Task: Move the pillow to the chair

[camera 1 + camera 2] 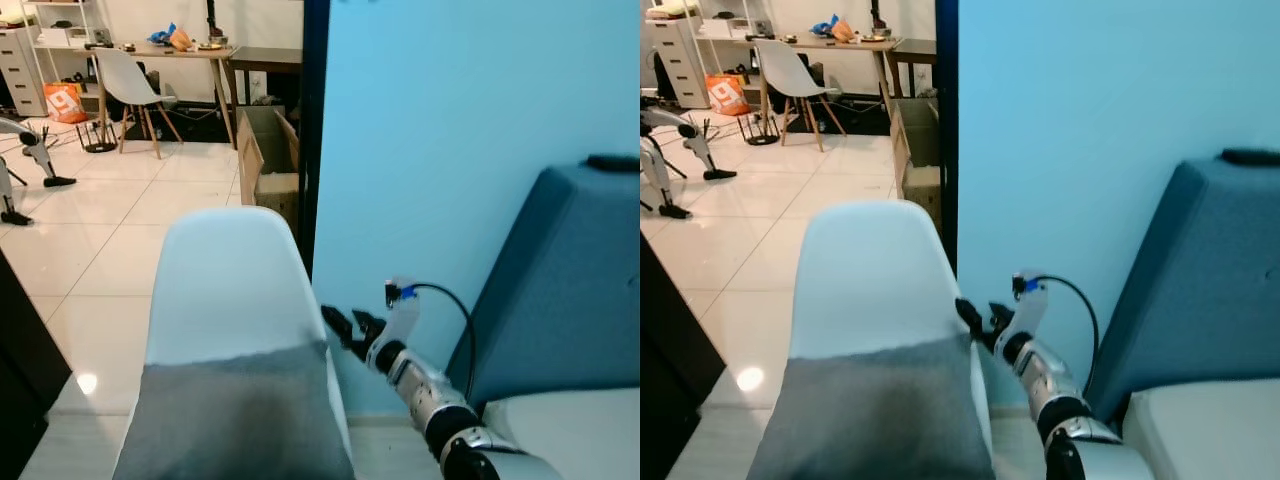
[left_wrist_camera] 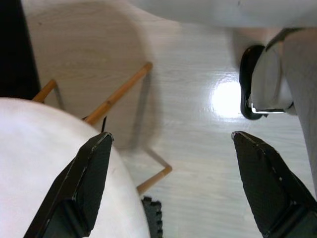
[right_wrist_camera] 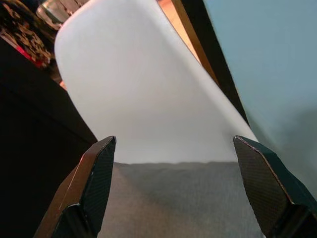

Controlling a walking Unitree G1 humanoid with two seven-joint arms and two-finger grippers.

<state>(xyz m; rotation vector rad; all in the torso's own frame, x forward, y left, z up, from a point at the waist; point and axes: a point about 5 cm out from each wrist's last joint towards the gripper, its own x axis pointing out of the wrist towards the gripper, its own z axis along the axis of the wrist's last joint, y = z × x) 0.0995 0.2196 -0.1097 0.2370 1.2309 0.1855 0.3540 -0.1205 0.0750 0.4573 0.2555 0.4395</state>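
Two long black fingers of the right gripper (image 1: 980,322) stand spread apart, empty, just beside the right edge of the white moulded plastic chair (image 1: 232,280). On its seat, a grey fabric pillow (image 1: 238,415) leans against the backrest. Behind, the silver right arm reaches forward-left. Apart, the left gripper (image 2: 171,181) hangs splayed above pale floor.

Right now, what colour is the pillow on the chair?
Plain grey pillow, clearest in the left eye view.
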